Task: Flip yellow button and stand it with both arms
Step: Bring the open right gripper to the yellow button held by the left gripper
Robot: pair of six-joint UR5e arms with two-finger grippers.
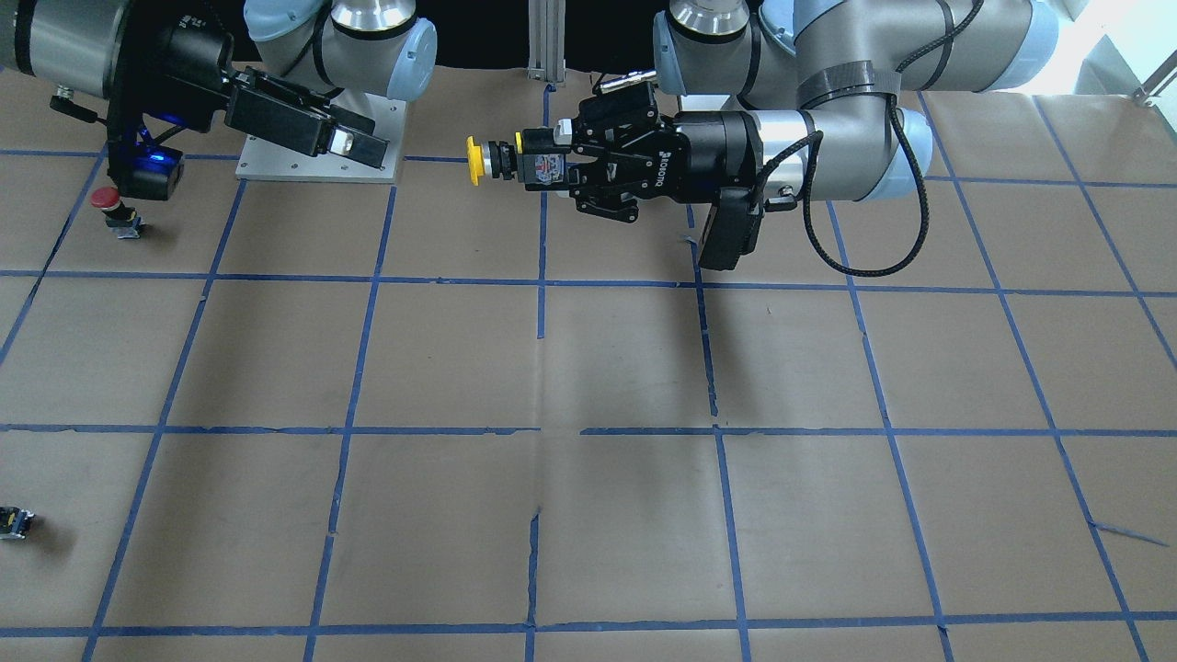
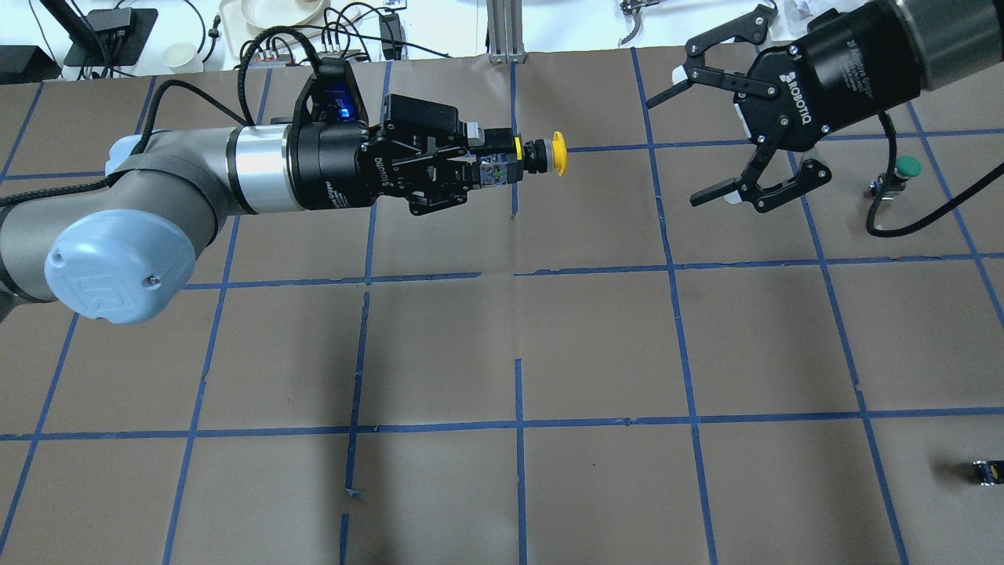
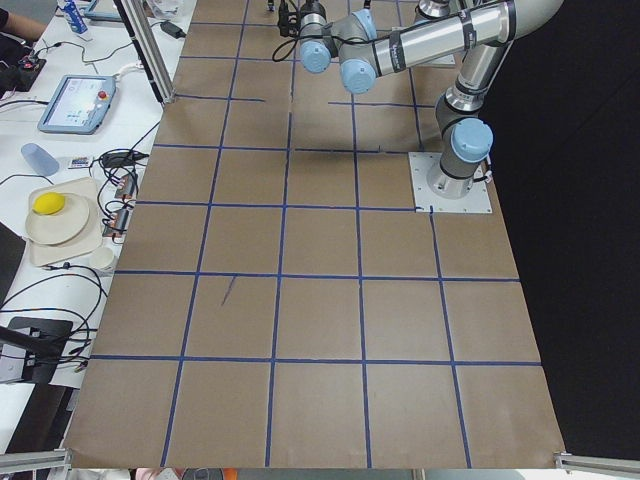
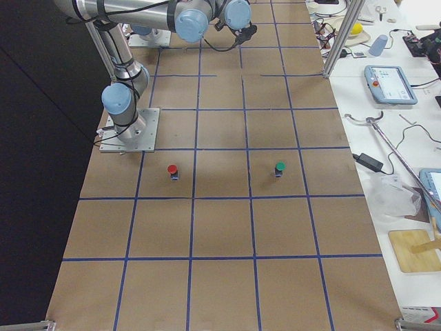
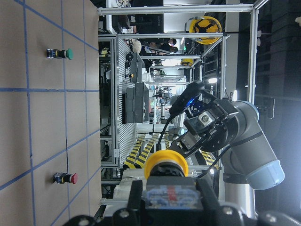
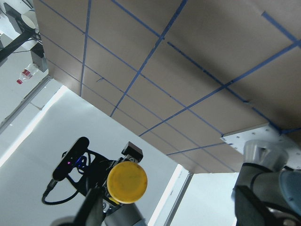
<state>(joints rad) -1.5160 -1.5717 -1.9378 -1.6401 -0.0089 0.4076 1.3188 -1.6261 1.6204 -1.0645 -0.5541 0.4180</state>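
Note:
My left gripper (image 2: 498,161) is shut on the black-and-grey body of the yellow button (image 2: 549,154) and holds it level above the table. The yellow cap points toward my right arm. In the front view the button (image 1: 478,162) sticks out of the same gripper (image 1: 542,167) toward the view's left. The cap also shows in the left wrist view (image 5: 166,162) and in the right wrist view (image 6: 127,182). My right gripper (image 2: 682,145) is wide open and empty. It faces the cap from about one tile away.
A red-capped button (image 1: 108,198) stands on the table near my right arm's base plate. A green-capped button (image 2: 906,166) stands near my right forearm. The right arm's base plate (image 1: 276,165) is bolted to the table.

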